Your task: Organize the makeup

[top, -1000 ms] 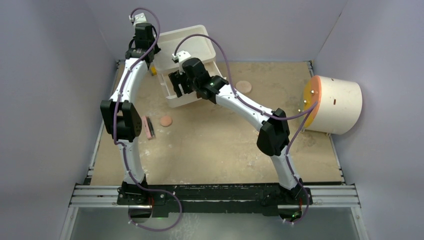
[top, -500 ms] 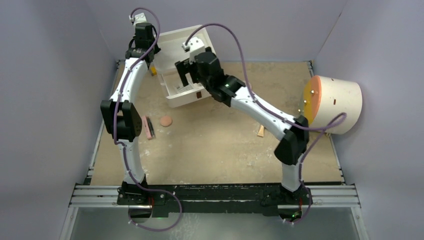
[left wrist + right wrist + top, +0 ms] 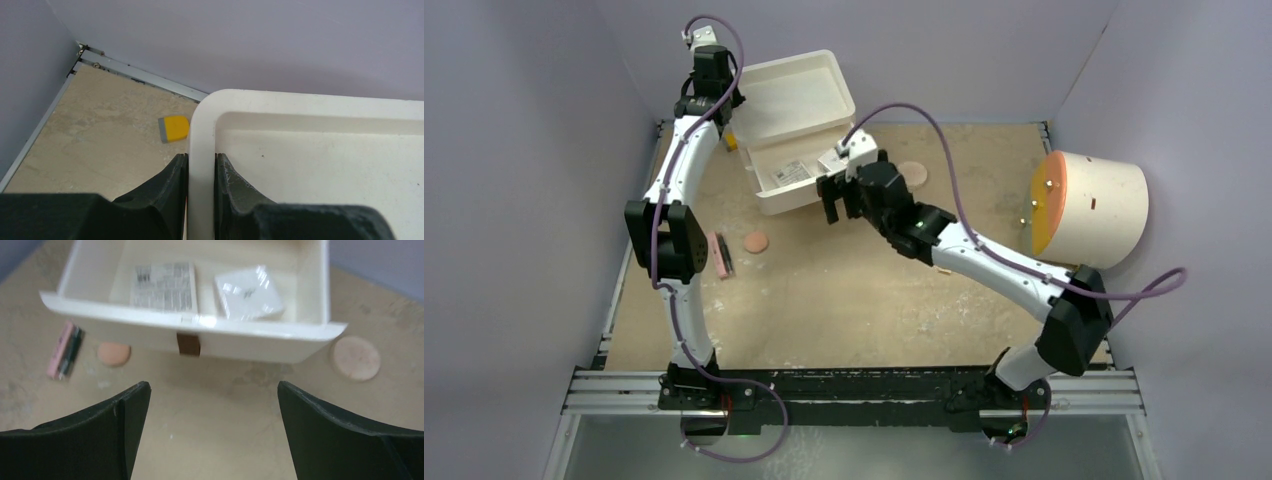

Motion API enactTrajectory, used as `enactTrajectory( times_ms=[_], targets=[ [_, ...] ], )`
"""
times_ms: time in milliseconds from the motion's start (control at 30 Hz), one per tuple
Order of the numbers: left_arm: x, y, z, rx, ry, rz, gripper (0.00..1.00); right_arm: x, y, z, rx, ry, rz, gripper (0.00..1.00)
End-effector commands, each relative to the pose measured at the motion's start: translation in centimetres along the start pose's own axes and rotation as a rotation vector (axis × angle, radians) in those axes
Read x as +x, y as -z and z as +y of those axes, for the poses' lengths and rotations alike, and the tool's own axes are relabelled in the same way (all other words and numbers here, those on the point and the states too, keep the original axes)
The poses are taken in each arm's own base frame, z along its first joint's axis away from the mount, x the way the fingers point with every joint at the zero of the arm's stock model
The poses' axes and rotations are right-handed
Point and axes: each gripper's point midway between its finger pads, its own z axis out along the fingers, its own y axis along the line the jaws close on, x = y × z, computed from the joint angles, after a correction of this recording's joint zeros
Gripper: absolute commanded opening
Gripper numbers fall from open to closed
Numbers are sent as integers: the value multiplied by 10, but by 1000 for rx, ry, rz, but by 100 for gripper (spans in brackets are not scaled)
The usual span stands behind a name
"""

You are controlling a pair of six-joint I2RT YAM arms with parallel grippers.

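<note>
Lying nearest on the table (image 3: 844, 290), stick (image 3: 64, 350) and peach disc (image 3: 114, 353), right gripper (image 3: 212, 395) spread wide just before the white case (image 3: 250, 342), second disc (image 3: 356, 358) at its right, printed box (image 3: 162, 287) and white packet (image 3: 248, 292) inside, left gripper (image 3: 201, 160) clamped on the lid (image 3: 794, 90) rim, yellow block (image 3: 174, 128) beyond.
</note>
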Motion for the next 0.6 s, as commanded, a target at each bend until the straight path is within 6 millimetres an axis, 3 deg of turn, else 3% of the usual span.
enactTrajectory(
  times_ms=[0, 100, 167, 267, 433, 567],
  targets=[
    [112, -15, 11, -8, -39, 321, 0, 64, -4, 32, -44, -5, 130, 99],
    [115, -15, 12, -11, -40, 324, 0, 84, -14, 38, -39, 2, 173, 99],
    [118, -13, 11, -3, -39, 324, 0, 81, -26, 47, -64, 25, 169, 99],
    [120, -10, 7, 8, -42, 322, 0, 48, -56, 54, -63, 84, 85, 99],
    [120, -6, 6, 16, -64, 326, 0, -6, -102, 46, -48, 106, -15, 99],
    [121, -4, 4, 32, -75, 331, 0, -22, -137, 35, -35, 130, -37, 99]
  ],
)
